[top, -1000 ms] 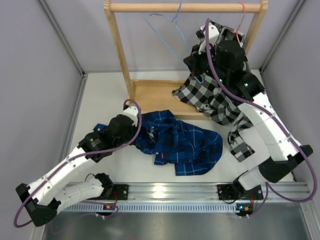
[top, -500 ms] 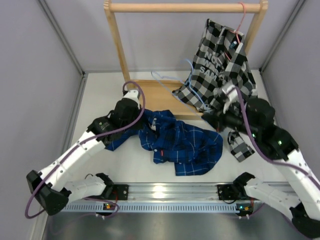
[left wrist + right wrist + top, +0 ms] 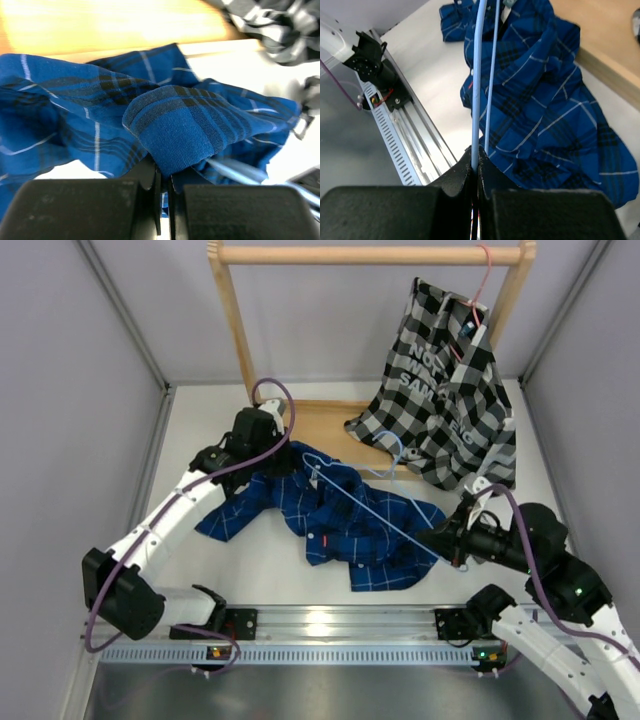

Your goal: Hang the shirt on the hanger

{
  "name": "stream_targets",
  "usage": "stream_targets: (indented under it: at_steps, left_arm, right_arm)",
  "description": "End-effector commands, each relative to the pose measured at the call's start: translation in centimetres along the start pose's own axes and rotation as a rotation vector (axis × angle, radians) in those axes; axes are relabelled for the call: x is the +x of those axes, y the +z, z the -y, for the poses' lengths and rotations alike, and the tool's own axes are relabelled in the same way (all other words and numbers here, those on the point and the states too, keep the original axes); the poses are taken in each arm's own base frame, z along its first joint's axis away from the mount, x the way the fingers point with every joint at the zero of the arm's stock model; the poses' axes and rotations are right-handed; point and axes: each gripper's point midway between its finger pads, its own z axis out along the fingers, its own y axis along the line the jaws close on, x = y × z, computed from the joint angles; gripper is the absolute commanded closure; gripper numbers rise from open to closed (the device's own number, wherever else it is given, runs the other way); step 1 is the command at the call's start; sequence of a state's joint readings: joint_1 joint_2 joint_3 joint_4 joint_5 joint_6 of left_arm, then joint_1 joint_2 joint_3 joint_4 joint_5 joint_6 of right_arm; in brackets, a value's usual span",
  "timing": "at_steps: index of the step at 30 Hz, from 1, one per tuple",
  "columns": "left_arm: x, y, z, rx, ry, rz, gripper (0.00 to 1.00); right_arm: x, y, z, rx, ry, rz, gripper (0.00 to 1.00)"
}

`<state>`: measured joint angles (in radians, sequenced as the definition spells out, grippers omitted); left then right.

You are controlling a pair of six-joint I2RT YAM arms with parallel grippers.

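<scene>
Left fingers (image 3: 152,177): clenched on shirt (image 3: 180,125) fold
Right fingers (image 3: 465,175): grasping hanger (image 3: 477,75) wire
Progress: we hold both; hanger not yet inside shirt

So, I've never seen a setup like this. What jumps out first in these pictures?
First, the crumpled dark blue plaid shirt in the middle of the white table, with the left end effector pinching a fold of it. A thin light-blue hanger stretches over it, gripped by the right end effector at the near right. At the back right, a black-and-white checked shirt hangs from a wooden rack.
</scene>
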<state>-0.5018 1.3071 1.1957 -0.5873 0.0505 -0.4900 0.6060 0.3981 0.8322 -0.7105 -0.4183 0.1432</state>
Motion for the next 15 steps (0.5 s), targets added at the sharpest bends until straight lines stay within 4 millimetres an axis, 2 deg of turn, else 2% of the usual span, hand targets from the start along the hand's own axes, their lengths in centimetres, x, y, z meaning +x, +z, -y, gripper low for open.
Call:
stream_targets:
  at_steps: [1, 5, 10, 14, 15]
  left_arm:
    - [-2.4, -1.2, 3.3, 0.148, -0.013, 0.073, 1.00]
    - [-1.4, -1.4, 3.9, 0.204, -0.012, 0.052, 1.00]
    - [-0.2, -2.5, 5.4, 0.311, 0.016, 0.023, 1.00]
    - [0.9, -4.6, 7.4, 0.386, 0.100, -0.001, 1.00]
    - [0.5, -5.7, 7.9, 0.387, 0.122, 0.019, 1.00]
  right_arm:
    - [1.5, 0.5, -0.2, -0.019, 0.049, -0.047, 1.00]
    - [1.7, 1.1, 0.4, 0.003, 0.075, -0.066, 1.00]
    - [0.4, 3.0, -0.2, -0.061, 0.091, -0.039, 1.00]
    - [-1.0, 4.8, -0.5, -0.118, 0.089, -0.021, 1.00]
    - [-1.3, 5.1, -0.5, -0.130, 0.085, -0.020, 1.00]
